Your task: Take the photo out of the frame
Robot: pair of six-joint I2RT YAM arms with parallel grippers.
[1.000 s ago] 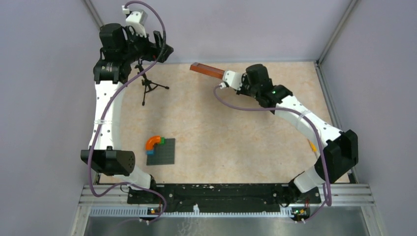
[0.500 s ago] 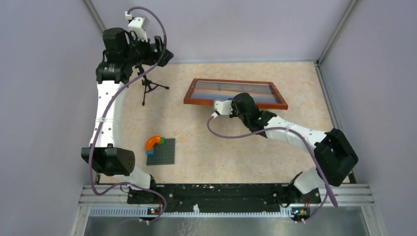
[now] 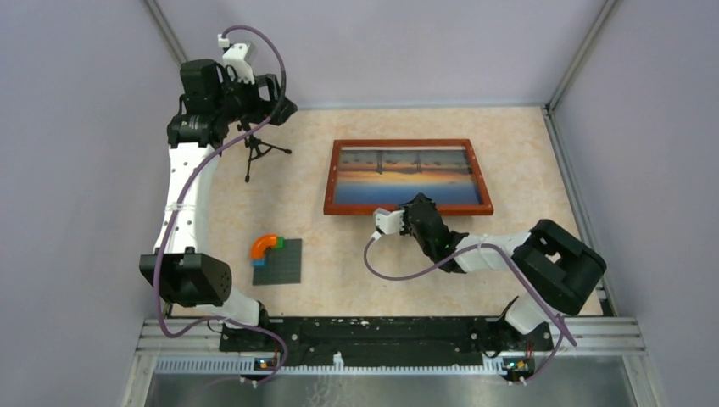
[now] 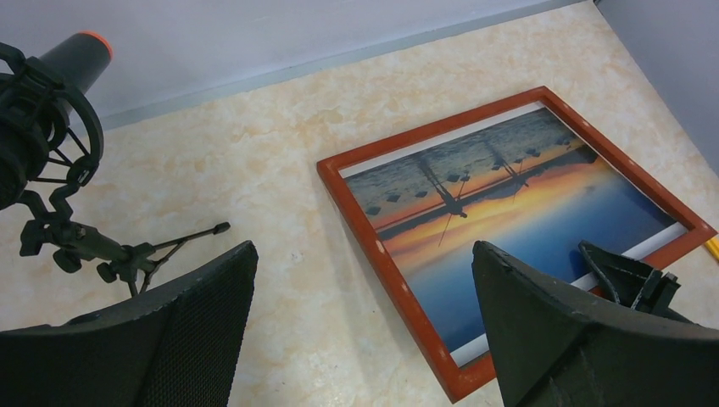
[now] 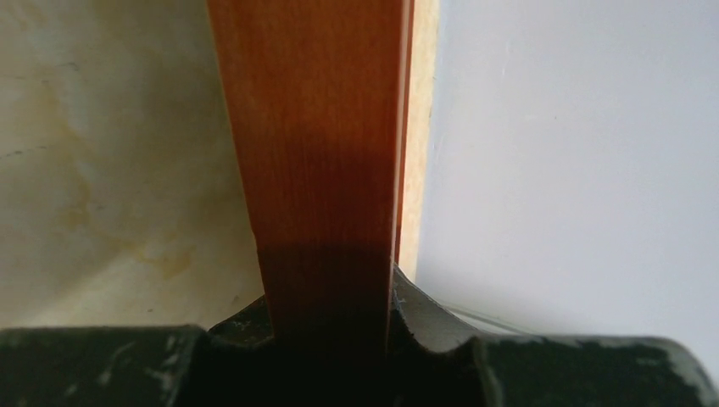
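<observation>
Large rectangular frame w/ thin reddish-brown wooden border (image 3: pixel 405 142) sits face up on the beige marbled desk (image 3: pixel 381 271), right of centre & toward the far side. The photo (image 3: pixel 407 174), a big sunset print w/ orange sky over blue water and thin white strips along its long sides, is inside the frame under the glossy front. Dark printed shapes cross its upper half.

Right arm is stretched low across the desk. The right pincer (image 3: pixel 413 208) is clamped on the frame's near long edge, approx mid-length. Right wrist view: the wood strip runs straight btwn the two dark fingers (image 5: pixel 102 365), pinched tight. Can't tell if that near edge is fully down on the desk.

Left arm is up high at the far left corner. The left pincer (image 3: pixel 280 103) is spread wide, nothing in it, well apart from the frame. Its black textured fingers (image 4: pixel 195 322) hang over the desk w/ the frame's left corner seen btwn them.

Just beside it: a black microphone w/ orange tip (image 4: pixel 51 110) in a shock mount on a small black tripod (image 3: pixel 254 151).

Near left: a small grey studded baseplate (image 3: pixel 280 263) w/ an orange curved brick (image 3: pixel 264 244) on its far left corner.
</observation>
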